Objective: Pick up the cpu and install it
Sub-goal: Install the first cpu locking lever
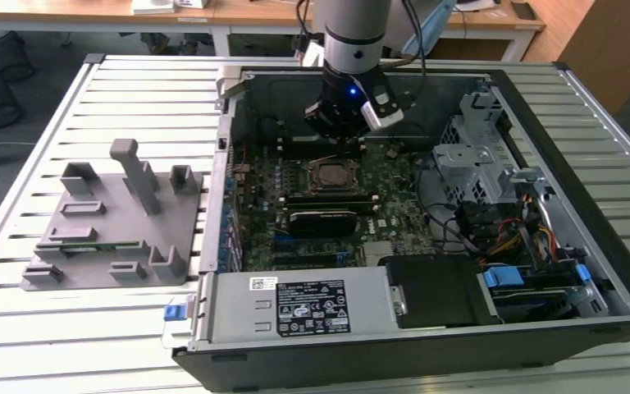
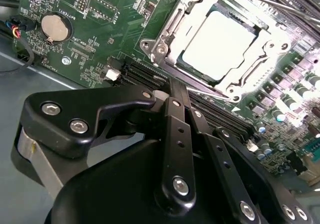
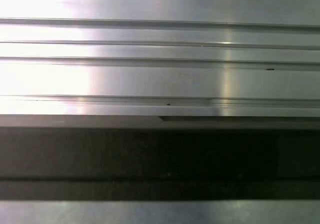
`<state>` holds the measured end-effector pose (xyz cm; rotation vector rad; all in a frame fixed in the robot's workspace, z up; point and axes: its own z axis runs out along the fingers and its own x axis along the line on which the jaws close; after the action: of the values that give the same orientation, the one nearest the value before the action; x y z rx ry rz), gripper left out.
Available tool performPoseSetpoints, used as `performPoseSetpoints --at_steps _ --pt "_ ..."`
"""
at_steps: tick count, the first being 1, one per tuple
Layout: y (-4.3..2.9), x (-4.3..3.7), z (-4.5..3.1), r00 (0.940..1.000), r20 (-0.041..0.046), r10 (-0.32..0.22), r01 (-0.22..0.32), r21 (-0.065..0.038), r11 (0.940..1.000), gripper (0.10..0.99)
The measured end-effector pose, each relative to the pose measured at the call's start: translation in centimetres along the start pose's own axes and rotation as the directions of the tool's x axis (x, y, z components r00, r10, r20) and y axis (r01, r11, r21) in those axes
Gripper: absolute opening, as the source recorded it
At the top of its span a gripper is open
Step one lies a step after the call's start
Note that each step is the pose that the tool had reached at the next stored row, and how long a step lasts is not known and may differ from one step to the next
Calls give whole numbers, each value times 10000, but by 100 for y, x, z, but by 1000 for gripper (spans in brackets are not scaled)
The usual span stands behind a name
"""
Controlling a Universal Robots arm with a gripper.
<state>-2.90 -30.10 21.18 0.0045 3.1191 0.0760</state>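
Slatted alu table is being occupied by open PC case; cpu is being seated in socket, gripper pressed together, empty, above mobo.

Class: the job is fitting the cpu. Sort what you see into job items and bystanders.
Job items: cpu, lying in the socket; gripper above the motherboard.

Bystanders: grey fixture on the table; power supply; coin battery; drive cage.
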Motion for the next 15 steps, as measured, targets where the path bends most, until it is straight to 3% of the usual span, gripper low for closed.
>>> performPoseSetpoints --at_steps 9,15 --pt "-5 -19 95 10000 0 0 0 0 10000 110" --pt "-6 -26 116 10000 -1 2 -2 2 10000 110"
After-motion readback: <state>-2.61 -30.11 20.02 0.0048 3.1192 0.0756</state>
